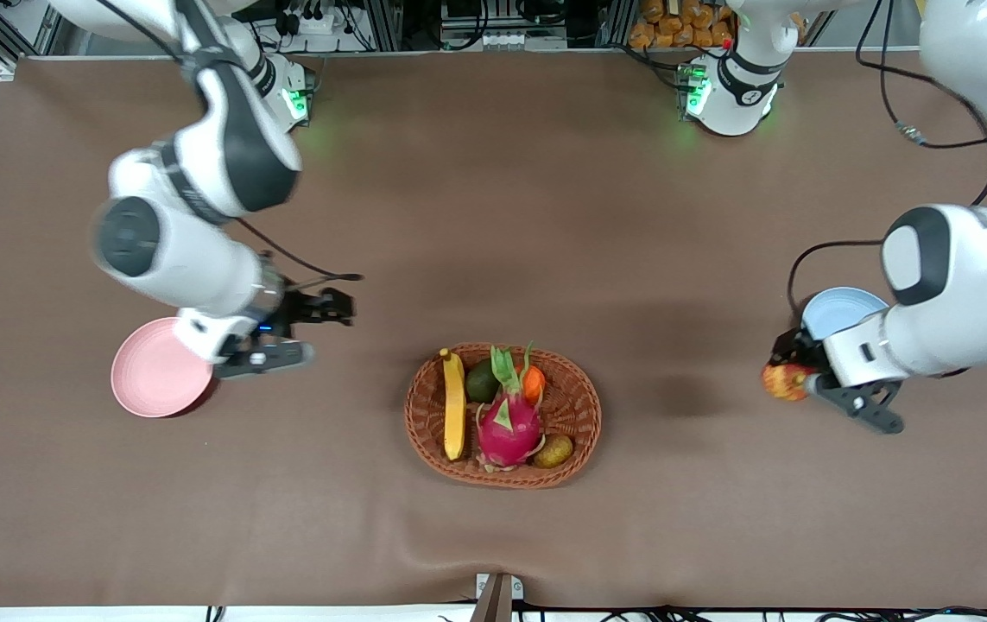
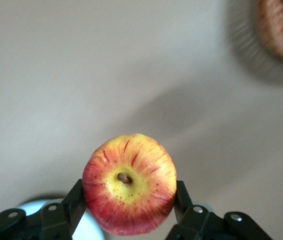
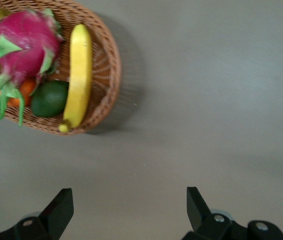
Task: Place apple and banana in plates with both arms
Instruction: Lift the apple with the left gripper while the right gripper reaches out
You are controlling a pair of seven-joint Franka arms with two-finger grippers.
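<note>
A wide stretch of bare brown tablecloth [image 1: 493,216] is left between the two arms, and the woven basket [image 1: 584,432] is set alone near the middle, toward the front camera's edge. The apple [image 1: 785,381], red with yellow patches and a short brown stem, is clamped in the left gripper [image 1: 795,367] in the air beside the rim of the light blue plate [image 1: 838,311], at the left arm's end of the table. The right gripper [image 1: 320,333] is held with its fingers wide apart and empty over bare cloth just beside the pink plate [image 1: 152,380]. The banana [image 1: 453,403], slim and yellow, is seen lying in the basket along its wall toward the right arm, beside an avocado [image 1: 482,382] and a dragon fruit [image 1: 509,423].
</note>
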